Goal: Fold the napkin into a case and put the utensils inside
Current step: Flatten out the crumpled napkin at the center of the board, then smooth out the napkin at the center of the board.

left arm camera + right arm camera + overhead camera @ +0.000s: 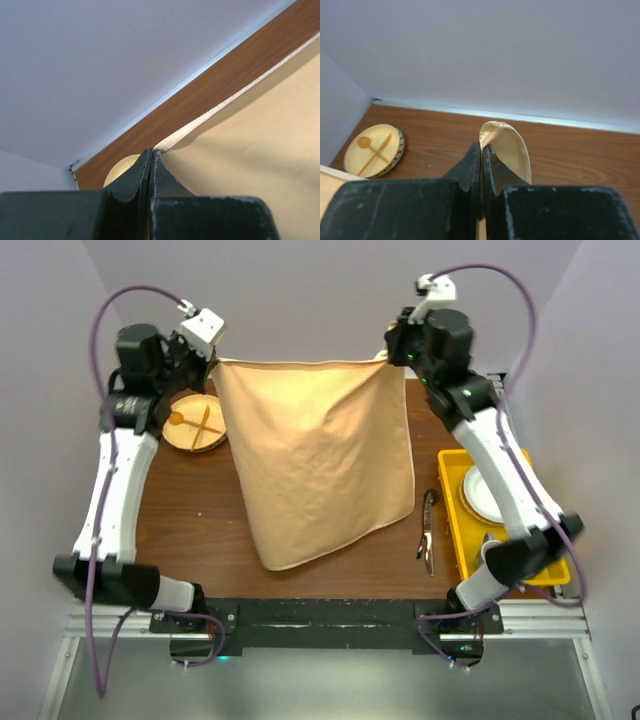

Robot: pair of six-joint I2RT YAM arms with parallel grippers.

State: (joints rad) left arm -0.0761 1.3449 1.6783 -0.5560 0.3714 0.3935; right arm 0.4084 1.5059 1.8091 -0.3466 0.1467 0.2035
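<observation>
- The wooden plate [204, 439] sits on the counter [200, 520] at 10 o'clock, just beside the napkin's [320, 450] left edge.
- Two pale things lie crossed on that plate: one wooden spoon [364, 142] and one other wooden piece [384, 144].
- One yellow tray [450, 480] sits at 3 o'clock, partly under the right arm. One white dish [482, 498] lies in it.
- The dark utensils [428, 530] lie on the counter at 4 o'clock, between the napkin and the tray. They touch neither. They lie too close together to count.
- There is one napkin. It is held up by its two top corners at 12 o'clock and spreads wide over the middle of the counter. It hides the counter behind it.
- Its low tip points to 7 o'clock. I cannot tell if the tip touches the counter.
- The left gripper [151, 155] is clenched on the napkin's top left corner.
- The right gripper [482, 147] is clenched on the top right corner. A bit of cloth sticks up past its tips.
</observation>
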